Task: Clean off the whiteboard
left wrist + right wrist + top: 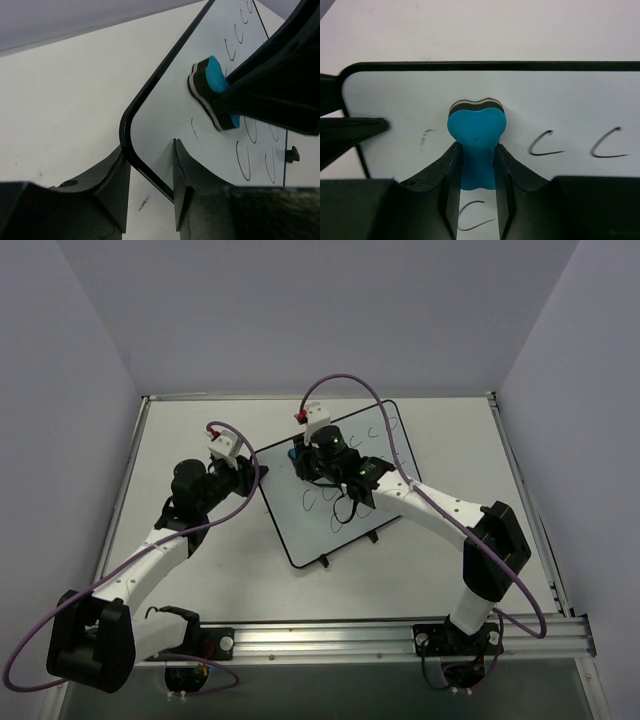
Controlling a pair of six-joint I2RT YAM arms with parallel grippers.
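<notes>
Okay, the large flat white rectangular whiteboard (335, 490) with its thin black frame stood skewed and tilted up on the pale grey table (200, 430), between my two arms, with two small black feet (325, 562) on its near long edge. I judged it light, thin and stiff with a slick face, so likely to skid or pivot under a wipe. The best hold looked to be the frame at a corner or edge, off the writing.

Left first: my left gripper (150, 185) sat at the board's left corner with its fingers part open. The rounded frame corner passed between them, one finger against the outside of the frame and the other over the white face. Table showed in the gap, but I read it as a clamp, not just bracing.

Middle: black handwritten c marks (547, 142) ran across the board, with a faint grey smudge (425, 136) near that corner.

Right: my right gripper (476, 170) was clamped on the narrow waist of the small blue bone-shaped eraser (475, 135) with a dark felt base. The felt faced the board and looked to be touching it, near the far edge and not far from the clamped corner. The felt looked soft, and the pinch looked secure.
</notes>
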